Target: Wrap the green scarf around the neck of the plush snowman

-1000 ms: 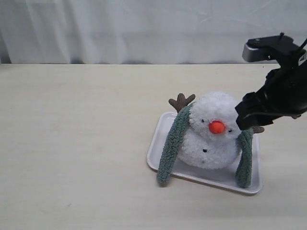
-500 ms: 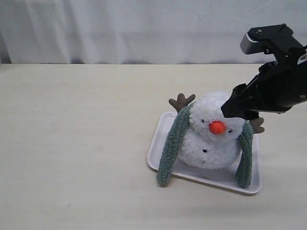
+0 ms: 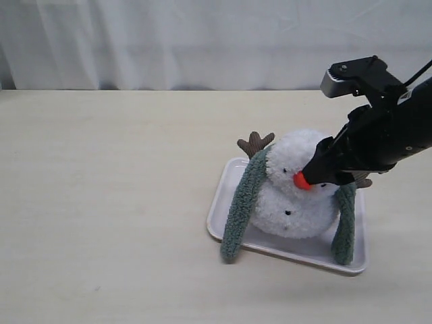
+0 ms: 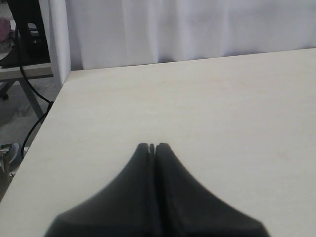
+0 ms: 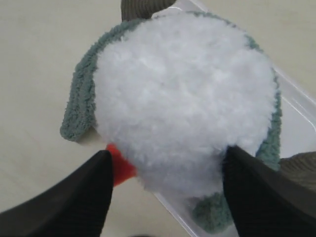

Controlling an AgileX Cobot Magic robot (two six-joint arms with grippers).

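The plush snowman (image 3: 297,185) sits on a white tray (image 3: 227,196), with its orange nose (image 3: 300,180) partly covered by my right arm. The green scarf (image 3: 241,204) runs behind its neck; its two ends hang down the sides, the other end (image 3: 344,226) on the right. My right gripper (image 3: 317,172) is open just in front of the snowman's head, a finger on each side of it. In the right wrist view the white head (image 5: 185,94), the nose (image 5: 120,165) and the scarf (image 5: 81,101) show between the open fingers. My left gripper (image 4: 152,146) is shut over bare table.
A brown twig arm (image 3: 255,143) sticks up behind the snowman's left shoulder. The pale table (image 3: 108,202) stretches left of the tray. A white curtain (image 3: 169,40) hangs at the back. The table's edge (image 4: 47,116) and a black stand show in the left wrist view.
My right gripper has moved left, from beside the snowman's right side to in front of its face, now covering part of the nose. Snowman and scarf have not moved.
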